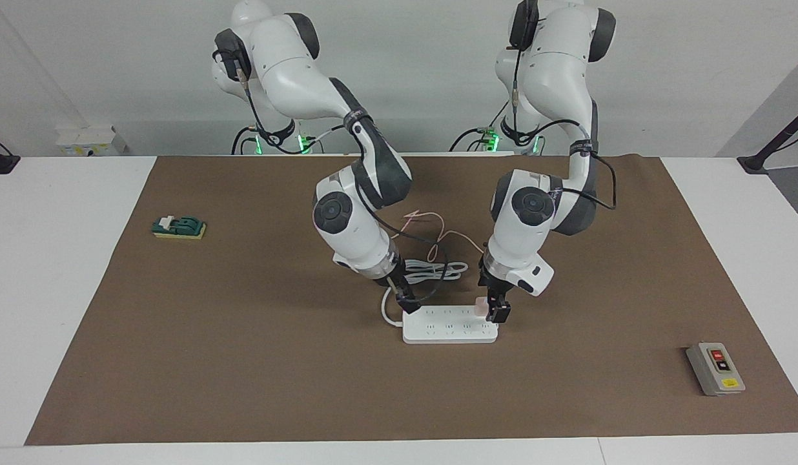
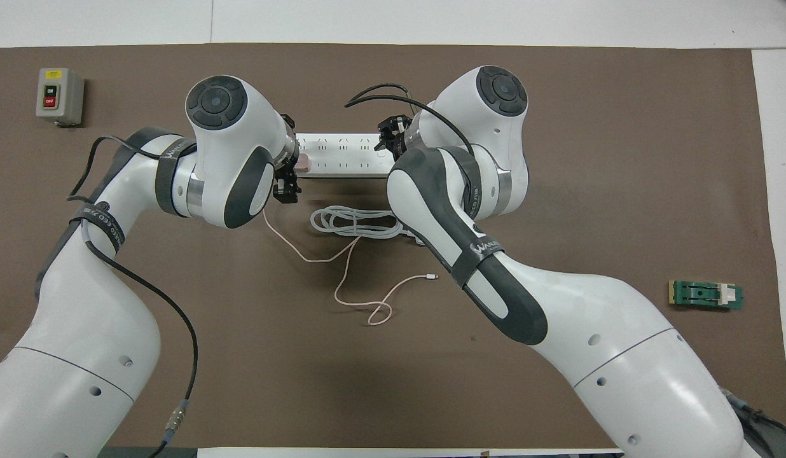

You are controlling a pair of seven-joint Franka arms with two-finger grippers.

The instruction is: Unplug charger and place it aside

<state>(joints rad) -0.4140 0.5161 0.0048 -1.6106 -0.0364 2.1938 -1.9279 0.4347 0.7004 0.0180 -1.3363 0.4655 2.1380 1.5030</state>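
1. The green block [image 1: 179, 227] lies well apart at the right arm's end of the table [image 1: 244, 361]; I judge it no part of this job.
2. My right pincer [image 1: 408, 303] is over the cord end of the power strip [image 1: 447, 330], its tips spread wide. I take it as coming in for a hold-down, so the strip won't lift when the plug is pulled.
3. The charger [image 1: 480, 305] sits plugged into the strip's other end, its pink cable [image 1: 441, 227] trailing toward the robots past the coiled white cord [image 1: 431, 268].
4. My left pincer [image 1: 496, 311] is right at the charger, placed to pull it out. It is still spread, not yet pinching.
5. The grey button box [image 1: 715, 368] stands far off at the left arm's end, leaving bare table between for setting the charger aside.
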